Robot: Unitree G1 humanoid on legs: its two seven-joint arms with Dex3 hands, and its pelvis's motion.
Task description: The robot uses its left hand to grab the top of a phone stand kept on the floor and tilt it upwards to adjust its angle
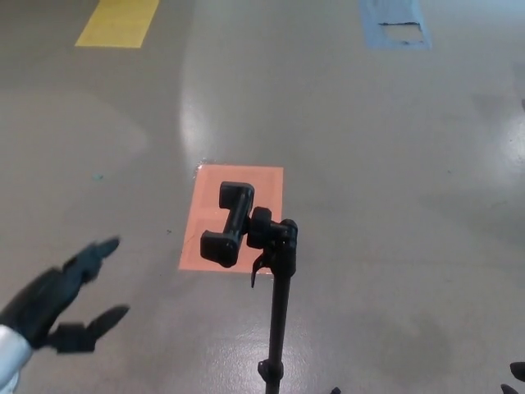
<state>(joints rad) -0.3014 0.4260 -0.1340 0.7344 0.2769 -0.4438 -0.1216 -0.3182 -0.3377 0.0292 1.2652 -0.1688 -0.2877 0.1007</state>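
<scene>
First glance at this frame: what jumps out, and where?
The black phone stand rises from the bottom centre, its empty clamp over an orange floor patch. At lower left the robot's left hand hangs with fingers spread, well apart from the stand. Yellow and blue patches mark the far floor.

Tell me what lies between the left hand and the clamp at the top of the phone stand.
Nothing stands there. In the head view, only bare grey floor and the edge of the orange floor patch show between the open left hand and the phone stand.
</scene>
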